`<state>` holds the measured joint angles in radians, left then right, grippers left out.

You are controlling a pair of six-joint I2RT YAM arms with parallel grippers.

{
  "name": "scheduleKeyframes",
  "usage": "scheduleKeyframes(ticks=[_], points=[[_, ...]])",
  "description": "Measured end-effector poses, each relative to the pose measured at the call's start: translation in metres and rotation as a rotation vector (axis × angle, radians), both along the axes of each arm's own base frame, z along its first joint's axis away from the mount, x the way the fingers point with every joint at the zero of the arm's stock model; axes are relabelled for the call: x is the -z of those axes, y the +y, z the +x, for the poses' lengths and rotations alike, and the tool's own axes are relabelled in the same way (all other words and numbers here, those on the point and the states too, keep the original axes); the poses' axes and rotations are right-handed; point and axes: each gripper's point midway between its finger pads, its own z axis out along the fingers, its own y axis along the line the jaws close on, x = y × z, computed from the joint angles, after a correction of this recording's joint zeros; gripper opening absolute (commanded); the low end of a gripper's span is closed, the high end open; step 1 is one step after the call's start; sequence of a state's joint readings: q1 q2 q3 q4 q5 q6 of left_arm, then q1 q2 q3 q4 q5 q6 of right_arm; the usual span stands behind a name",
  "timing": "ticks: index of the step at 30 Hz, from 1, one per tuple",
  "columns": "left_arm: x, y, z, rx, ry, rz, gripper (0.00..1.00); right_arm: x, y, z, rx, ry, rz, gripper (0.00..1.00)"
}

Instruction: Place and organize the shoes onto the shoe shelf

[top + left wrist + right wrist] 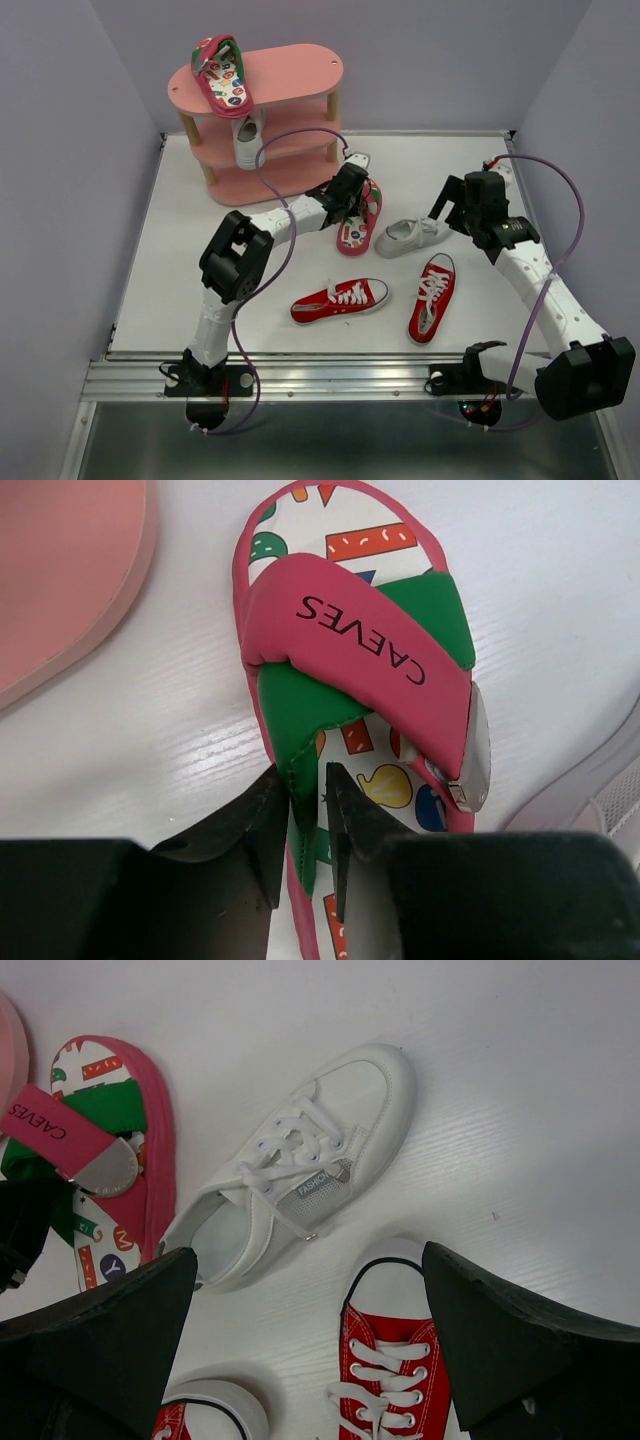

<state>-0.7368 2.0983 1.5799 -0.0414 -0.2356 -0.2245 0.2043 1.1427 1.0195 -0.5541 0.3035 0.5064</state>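
The left gripper (307, 790) pinches the green strap (300, 705) of a flip-flop (360, 640) lying near the shelf (300, 62), while the right gripper (308, 1255) gapes wide above a white sneaker (300, 1160).

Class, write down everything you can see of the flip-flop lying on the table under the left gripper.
The flip-flop has a pink-red rim, a white insole printed with colourful shapes, and crossed padded straps: one pink, lettered CAEVES, one green, plus a silvery tag. It lies flat, sole down, on the white table, between the pink shelf and a white sneaker. The left gripper pinches the green strap.
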Motion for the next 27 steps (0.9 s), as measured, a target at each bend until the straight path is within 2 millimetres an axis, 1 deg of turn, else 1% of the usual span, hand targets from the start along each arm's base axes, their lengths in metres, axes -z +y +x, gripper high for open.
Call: scheduleKeyframes(ticks=[1,2,5,11,13,16,17,18,20,21,24,27], points=[[0.0,0.0,0.001,0.002,-0.002,0.002,0.05,0.001,0.0,0.0,-0.001,0.002,0.001,1.0],[0.0,0.0,0.001,0.005,-0.002,0.009,0.0,0.001,0.001,0.0,-0.002,0.002,0.004,1.0],[0.0,0.0,0.004,0.008,-0.004,0.013,0.0,0.002,0.002,0.0,-0.007,0.006,0.009,1.0],[0.0,0.001,0.003,0.021,-0.004,0.028,0.0,0.002,0.003,0.0,-0.008,0.007,0.014,1.0],[-0.001,0.002,0.001,0.029,0.001,0.04,0.0,0.003,0.003,0.0,-0.008,0.007,0.014,1.0],[-0.011,0.003,-0.008,0.048,0.014,0.057,0.0,0.003,0.003,0.0,-0.009,0.008,0.015,1.0],[-0.023,0.001,-0.014,0.064,0.013,0.058,0.0,0.003,0.003,0.0,-0.009,0.008,0.015,1.0],[-0.029,-0.001,-0.018,0.074,0.015,0.058,0.0,0.003,0.004,0.0,-0.009,0.008,0.017,1.0],[-0.057,0.0,-0.027,0.094,0.001,0.053,0.0,0.003,0.004,0.0,-0.009,0.009,0.02,1.0],[-0.066,0.0,-0.03,0.101,-0.007,0.049,0.0,0.003,0.004,0.0,-0.01,0.009,0.021,1.0],[-0.119,0.003,-0.037,0.119,-0.066,-0.004,0.0,0.004,0.005,-0.001,-0.01,0.01,0.024,1.0],[-0.165,0.004,-0.042,0.128,-0.129,-0.068,0.0,0.006,0.006,-0.001,-0.012,0.015,0.03,1.0]])
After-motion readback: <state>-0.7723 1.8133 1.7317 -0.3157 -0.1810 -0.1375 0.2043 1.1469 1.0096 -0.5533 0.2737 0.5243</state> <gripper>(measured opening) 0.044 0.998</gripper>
